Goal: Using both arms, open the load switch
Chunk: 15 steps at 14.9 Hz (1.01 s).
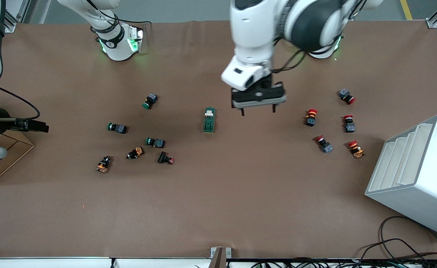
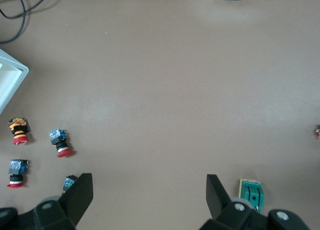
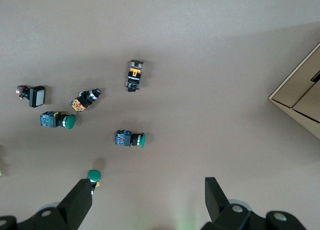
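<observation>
this looks like the approach step: the left gripper [image 1: 258,110], jaws apart, hangs over bare desk [image 1: 218,201] just beside the load switch [image 1: 209,120], and the right gripper [image 3: 149,200], jaws apart, waits over bare desk beside green buttons [image 3: 129,139]; next, both must close in on it.

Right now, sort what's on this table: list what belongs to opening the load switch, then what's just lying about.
For the job:
- dark green rectangular load switch with a cream end
- left claw, open, over bare table beside the switch
- right claw, open, over bare table beside the green buttons

Lying about:
- green-capped push buttons
- red-capped push buttons
- white stepped plastic bin
- brown cardboard piece
</observation>
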Each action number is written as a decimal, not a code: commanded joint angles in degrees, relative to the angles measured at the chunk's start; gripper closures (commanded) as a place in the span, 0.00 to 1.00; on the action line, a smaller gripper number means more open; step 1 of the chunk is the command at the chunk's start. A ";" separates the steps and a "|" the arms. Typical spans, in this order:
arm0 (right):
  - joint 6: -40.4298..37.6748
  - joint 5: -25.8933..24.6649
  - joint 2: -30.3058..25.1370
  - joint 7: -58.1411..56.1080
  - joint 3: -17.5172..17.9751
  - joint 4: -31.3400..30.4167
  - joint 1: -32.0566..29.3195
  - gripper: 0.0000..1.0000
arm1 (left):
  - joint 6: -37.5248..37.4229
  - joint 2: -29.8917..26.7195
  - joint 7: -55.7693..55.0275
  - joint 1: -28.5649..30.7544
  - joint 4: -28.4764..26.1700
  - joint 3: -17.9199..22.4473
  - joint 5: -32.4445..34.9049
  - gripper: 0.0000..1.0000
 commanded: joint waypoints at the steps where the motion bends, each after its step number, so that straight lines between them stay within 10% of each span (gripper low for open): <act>1: 0.50 -1.28 -0.99 -0.90 1.26 -1.05 -0.90 0.00 | -1.06 -4.13 6.70 6.77 -0.12 -0.47 -7.82 0.00; 15: -1.17 -0.49 -1.25 -0.38 1.70 2.38 -0.55 0.00 | -16.61 -8.00 24.04 24.36 4.72 0.05 -16.46 0.00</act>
